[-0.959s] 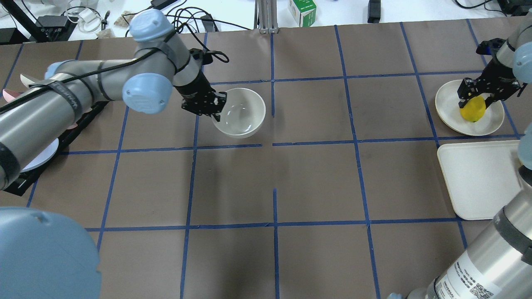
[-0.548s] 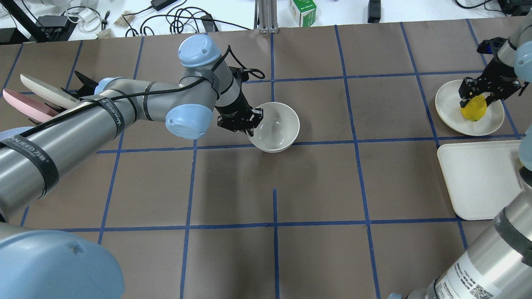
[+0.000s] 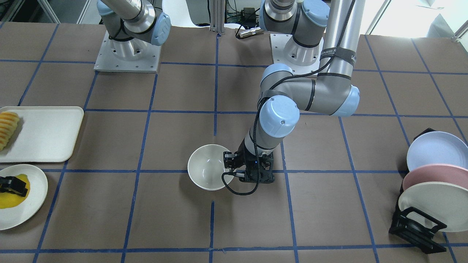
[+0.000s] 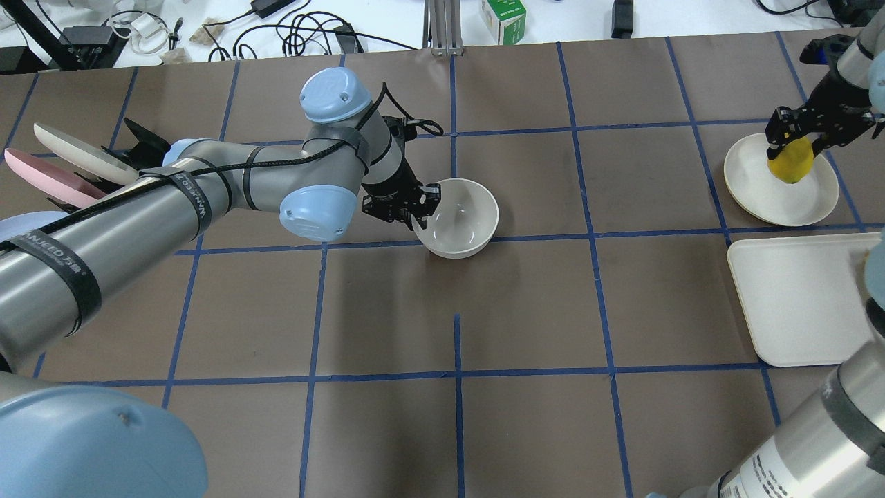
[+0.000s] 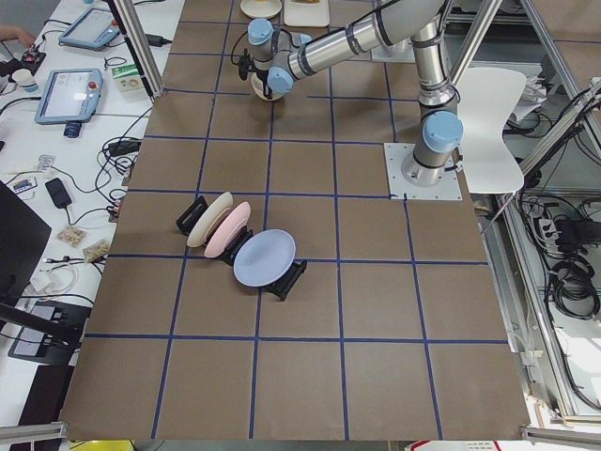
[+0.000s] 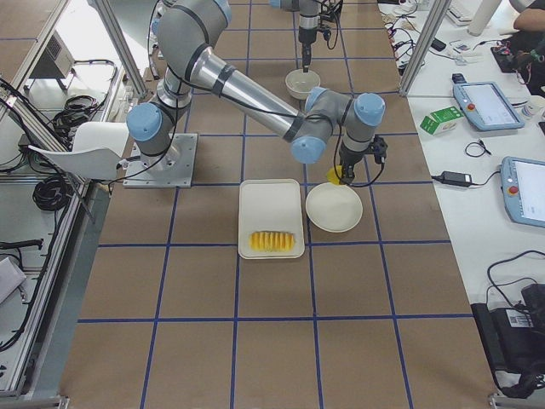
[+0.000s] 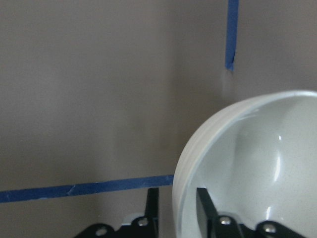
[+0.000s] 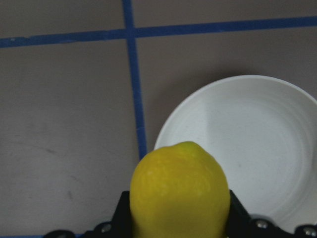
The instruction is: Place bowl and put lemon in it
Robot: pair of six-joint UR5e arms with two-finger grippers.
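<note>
So, the left gripper (image 4: 419, 218) is letting go of the bowl's rim on the side nearest its arm. One finger (image 7: 204, 208) is sitting inside the glossy wall and the other outside, opening away from the rim. The bowl is staying upright near the middle of the table (image 4: 525, 311), right over a blue tape line. Honestly can't tell if it's touching the surface.

Over at the far end, the right gripper (image 4: 792, 152) is clamping the lemon (image 4: 790, 166) between its fingers, pointed tip facing away from the wrist. It's holding it over the edge of the flat cream plate (image 4: 750, 187). A tray (image 4: 788, 297) is lying just beside that plate. Bowl and lemon are sitting well apart.
</note>
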